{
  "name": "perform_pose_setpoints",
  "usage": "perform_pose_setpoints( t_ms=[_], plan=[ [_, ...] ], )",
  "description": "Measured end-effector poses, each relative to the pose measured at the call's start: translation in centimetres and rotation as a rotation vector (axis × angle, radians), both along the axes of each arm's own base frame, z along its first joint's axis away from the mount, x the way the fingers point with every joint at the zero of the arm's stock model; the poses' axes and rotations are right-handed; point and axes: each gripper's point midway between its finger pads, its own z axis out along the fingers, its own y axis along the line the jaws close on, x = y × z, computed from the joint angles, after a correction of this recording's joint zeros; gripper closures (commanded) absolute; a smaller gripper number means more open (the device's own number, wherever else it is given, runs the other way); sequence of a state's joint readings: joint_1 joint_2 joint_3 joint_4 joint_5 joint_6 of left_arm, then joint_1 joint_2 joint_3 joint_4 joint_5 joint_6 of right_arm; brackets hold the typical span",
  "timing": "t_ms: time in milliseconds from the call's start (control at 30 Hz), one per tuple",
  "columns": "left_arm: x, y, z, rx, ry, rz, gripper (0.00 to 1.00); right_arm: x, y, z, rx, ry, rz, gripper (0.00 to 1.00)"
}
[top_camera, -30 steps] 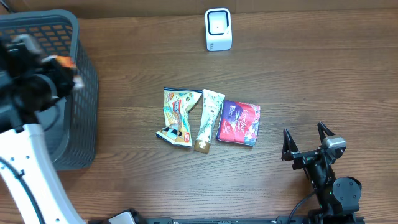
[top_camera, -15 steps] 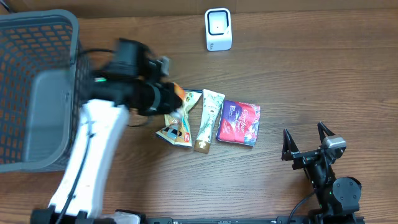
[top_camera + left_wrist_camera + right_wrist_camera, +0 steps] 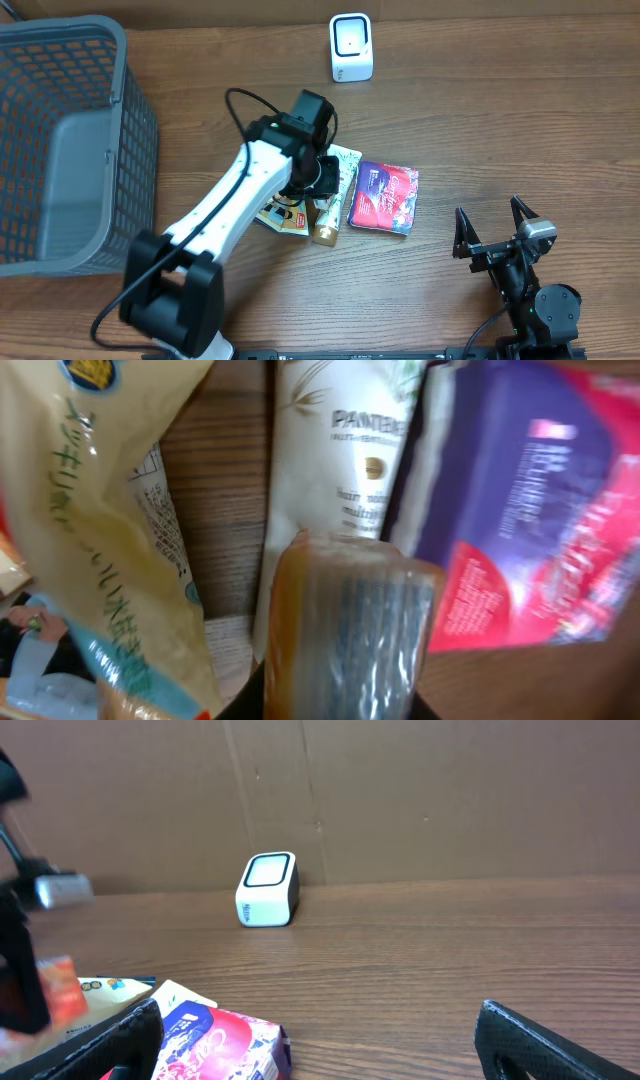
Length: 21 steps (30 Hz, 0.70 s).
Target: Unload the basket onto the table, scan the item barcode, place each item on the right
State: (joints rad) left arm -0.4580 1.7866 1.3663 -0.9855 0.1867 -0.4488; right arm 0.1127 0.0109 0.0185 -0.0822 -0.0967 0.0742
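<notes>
Three items lie side by side mid-table: a yellow snack bag [image 3: 280, 215] [image 3: 90, 520], a cream Pantene tube [image 3: 330, 215] [image 3: 340, 450] and a purple-and-red pack [image 3: 385, 197] [image 3: 530, 510] [image 3: 215, 1040]. The white scanner [image 3: 351, 47] [image 3: 268, 889] stands at the back edge. My left gripper [image 3: 318, 185] [image 3: 345, 650] hovers just over the tube, its fingers holding a small orange-and-clear plastic-wrapped item. My right gripper [image 3: 495, 228] [image 3: 315, 1035] rests open at the front right, apart from every item. No barcode shows clearly.
A grey mesh basket [image 3: 130, 110] fills the left side of the table. A brown cardboard wall runs behind the scanner. The left arm stretches from the front left across the snack bag.
The left arm swung from over the basket rightward and down, ending over the tube. The right arm has not moved.
</notes>
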Motion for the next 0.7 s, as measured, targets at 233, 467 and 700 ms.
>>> perform_pose_setpoints(
  t_ms=[233, 467, 700],
  plan=[
    [0.0, 0.8, -1.9, 0.052, 0.05, 0.035, 0.42, 0.0, 0.0, 0.0, 0.0, 0.0, 0.0, 0.0],
    [1.0, 2.4, 2.1, 0.069, 0.066, 0.082, 0.41, 0.0, 0.0, 0.0, 0.0, 0.0, 0.0, 0.0],
    [2.5, 2.2, 10.7, 0.033, -0.021, 0.089, 0.4, 0.0, 0.0, 0.0, 0.0, 0.0, 0.0, 0.0]
  ],
)
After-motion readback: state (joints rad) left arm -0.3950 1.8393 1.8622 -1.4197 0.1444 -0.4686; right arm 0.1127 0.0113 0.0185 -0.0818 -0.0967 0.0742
